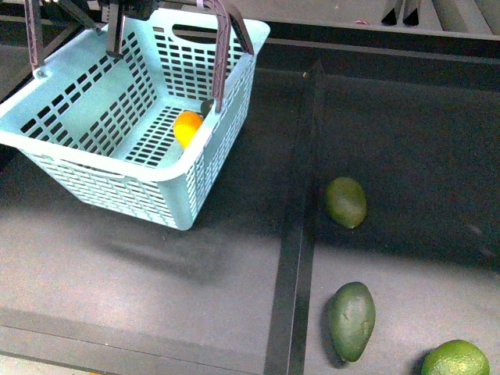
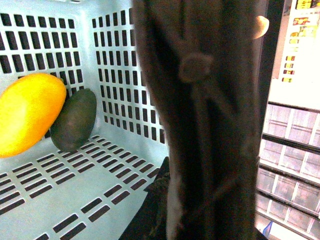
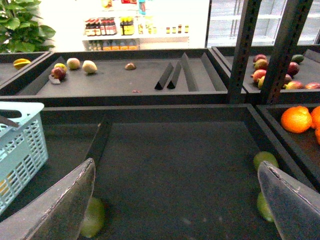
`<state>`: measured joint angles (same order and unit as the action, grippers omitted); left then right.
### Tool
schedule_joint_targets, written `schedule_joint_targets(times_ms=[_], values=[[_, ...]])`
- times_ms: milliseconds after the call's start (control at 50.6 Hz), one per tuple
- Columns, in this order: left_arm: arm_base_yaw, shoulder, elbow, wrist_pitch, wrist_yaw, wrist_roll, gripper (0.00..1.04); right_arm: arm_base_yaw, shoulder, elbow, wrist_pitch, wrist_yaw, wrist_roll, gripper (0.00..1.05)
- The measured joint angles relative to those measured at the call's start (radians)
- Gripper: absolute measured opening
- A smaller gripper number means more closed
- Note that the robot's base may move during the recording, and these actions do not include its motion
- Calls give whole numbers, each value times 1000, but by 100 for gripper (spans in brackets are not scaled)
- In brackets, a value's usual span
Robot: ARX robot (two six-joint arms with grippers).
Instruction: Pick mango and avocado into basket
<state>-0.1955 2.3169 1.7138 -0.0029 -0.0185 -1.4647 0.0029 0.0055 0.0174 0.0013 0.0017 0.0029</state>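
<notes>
Two dark green avocados point(image 1: 351, 320) lie by the desk's point(image 1: 156, 297) near right edge, loose, so I'd guess they're spare stock. Up at the far left corner the turquoise basket point(image 1: 94, 183) already holds the smooth yellow-orange mango point(image 1: 187, 127) with an avocado point(image 2: 74, 120) touching it, so both picks look done. The right claw point(image 3: 175, 200) hangs spread wide and empty; the left claw's grip I cannot tell, since the brown handle point(image 2: 200, 125) fills its camera.
</notes>
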Motion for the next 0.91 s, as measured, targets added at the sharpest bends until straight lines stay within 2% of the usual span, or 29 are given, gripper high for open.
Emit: schedule_joint_targets(times_ms=[118, 217, 375, 513, 592, 790, 849, 908], values=[[0, -11, -23, 13, 10, 1, 5, 0, 0, 0, 0, 1, 0, 96], [0, -18, -32, 17, 13, 0, 19, 0, 0, 0, 0, 0, 0, 96], [0, -59, -53, 22, 11, -8, 45, 0, 0, 0, 0, 0, 0, 96], [0, -158, -126, 3, -19, -19, 79, 0, 0, 0, 0, 0, 0, 96], [10, -272, -195, -83, -50, -3, 98, 0, 0, 0, 0, 0, 0, 96], [36, -468, -321, -204, -92, 38, 97, 0, 0, 0, 0, 0, 0, 96], [39, -499, -402, -18, -121, 172, 90, 0, 0, 0, 0, 0, 0, 96], [45, -537, -552, 308, -120, 466, 80, 0, 0, 0, 0, 0, 0, 96]])
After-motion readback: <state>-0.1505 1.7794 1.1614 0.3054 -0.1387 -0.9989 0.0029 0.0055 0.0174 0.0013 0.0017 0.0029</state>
